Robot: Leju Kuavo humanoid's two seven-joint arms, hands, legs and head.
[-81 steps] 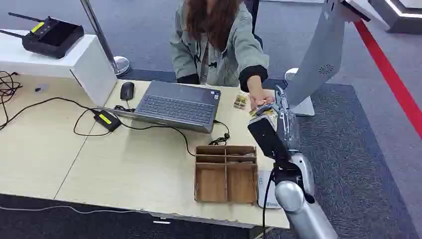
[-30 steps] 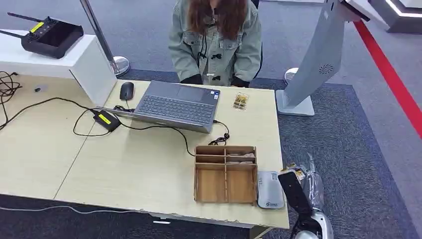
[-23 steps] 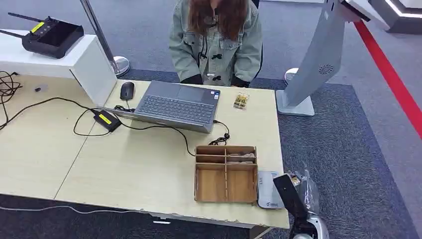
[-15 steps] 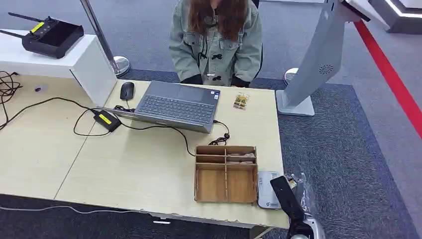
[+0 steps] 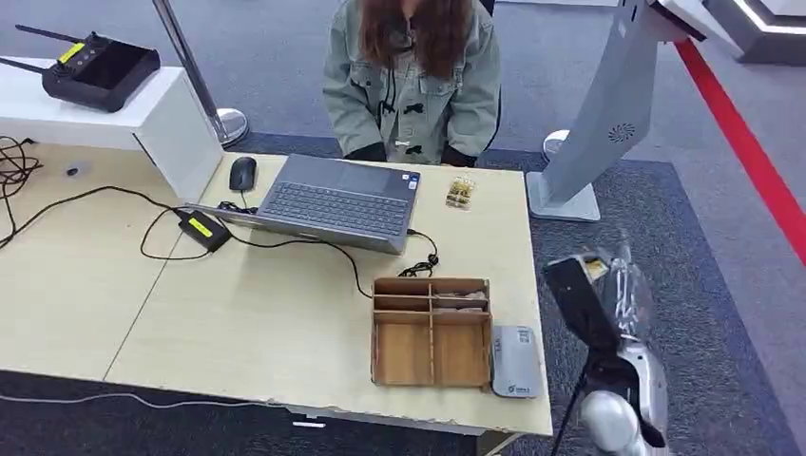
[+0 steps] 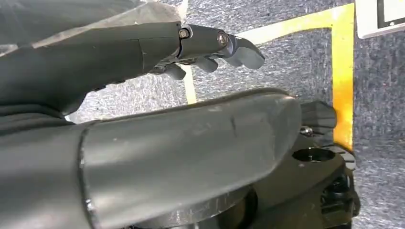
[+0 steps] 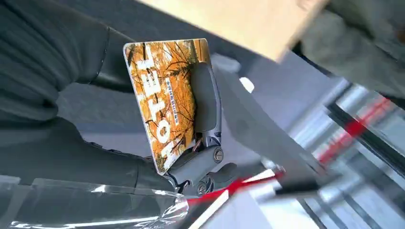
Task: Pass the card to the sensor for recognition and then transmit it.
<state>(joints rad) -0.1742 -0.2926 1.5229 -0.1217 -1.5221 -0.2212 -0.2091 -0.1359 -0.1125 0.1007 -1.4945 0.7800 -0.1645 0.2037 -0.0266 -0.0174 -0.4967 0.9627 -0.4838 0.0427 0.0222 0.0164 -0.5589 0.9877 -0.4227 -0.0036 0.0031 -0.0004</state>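
My right hand [image 5: 591, 296] is raised off the table's right front corner, over the carpet. It pinches an orange autumn-leaf card [image 5: 596, 267] printed HOTEL [image 7: 165, 101], with dark fingers [image 7: 204, 98] lying across its face. The sensor, a flat grey card reader [image 5: 515, 361], lies on the table beside the wooden box, to the left of and below my hand and apart from it. My left hand [image 6: 157, 119] hangs over the carpet floor, its fingers [image 6: 217, 42] stretched out and holding nothing.
A person [image 5: 411, 81] sits at the table's far side behind a laptop [image 5: 337, 201]. A second small card [image 5: 460, 192] lies by the laptop. A wooden divided box [image 5: 432, 332] stands at the front. A grey kiosk stand [image 5: 604, 123] rises at the right.
My right hand, still holding the card, has risen from low beside the reader and swung right and farther out. Earlier it took the card from the person's hand at the far edge.
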